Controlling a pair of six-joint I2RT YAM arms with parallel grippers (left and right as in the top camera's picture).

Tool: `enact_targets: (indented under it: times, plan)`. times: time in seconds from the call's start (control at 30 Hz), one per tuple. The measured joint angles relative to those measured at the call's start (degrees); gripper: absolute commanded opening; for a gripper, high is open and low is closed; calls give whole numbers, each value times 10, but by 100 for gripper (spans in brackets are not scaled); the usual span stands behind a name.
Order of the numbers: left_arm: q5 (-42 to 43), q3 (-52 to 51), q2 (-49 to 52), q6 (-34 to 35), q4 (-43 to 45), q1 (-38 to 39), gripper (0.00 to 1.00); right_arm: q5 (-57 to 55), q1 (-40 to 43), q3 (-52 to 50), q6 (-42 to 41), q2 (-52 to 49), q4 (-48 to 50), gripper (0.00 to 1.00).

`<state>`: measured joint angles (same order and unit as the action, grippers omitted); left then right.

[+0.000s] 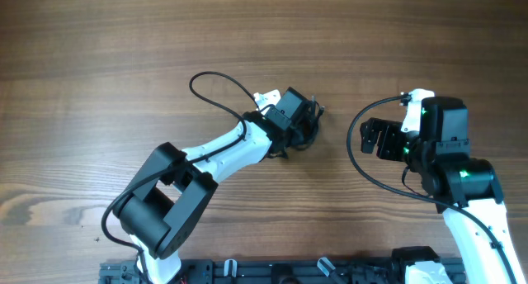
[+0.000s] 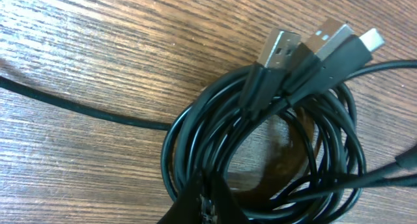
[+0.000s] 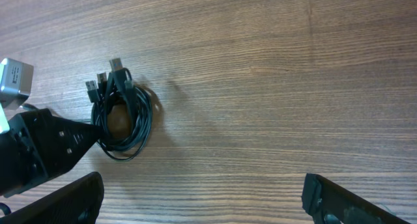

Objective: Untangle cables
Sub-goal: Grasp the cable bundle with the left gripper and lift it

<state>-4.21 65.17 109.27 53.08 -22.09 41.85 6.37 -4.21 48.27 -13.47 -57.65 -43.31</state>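
Wooden bench (image 1: 124,53) carrying coiled cables (image 2: 260,152) (plugs bunched together); left tool (image 1: 299,123) at the coil, grip cannot be told; right tool (image 3: 202,191) wide open, empty.

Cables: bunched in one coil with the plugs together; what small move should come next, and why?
Probably bring the right gripper across to the plugs. The cables lie in one tight coil with the left gripper at its edge, while the right jaws stand open and clear of it.

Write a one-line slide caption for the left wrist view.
Close-up of the cables, a tight black coil with silvery USB plugs bunched at its top, on the wooden table.
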Motion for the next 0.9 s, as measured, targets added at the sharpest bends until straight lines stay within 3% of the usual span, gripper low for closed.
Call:
enact_targets:
  times: [0.17, 0.47, 0.5, 0.53, 0.7, 0.9]
  plan:
    - [2, 0, -18, -26, -22, -6, 4, 0, 0, 0, 0, 0, 0, 98]
    - [52, 0, -210, -79, -19, -40, 5, 95, 0, 0, 9, -24, 24, 99]
    - [60, 0, -217, -80, -19, -43, 22, 101, 0, 0, 9, -31, 24, 100]
    - [65, 0, -220, -80, -24, -48, 31, 107, 0, 0, 9, -41, 24, 100]
    - [67, 0, -195, -84, -48, -49, 36, 117, 0, 0, 9, -53, 24, 100]
    - [67, 0, -96, -58, -48, -49, 42, 119, 0, 0, 9, -53, 25, 100]
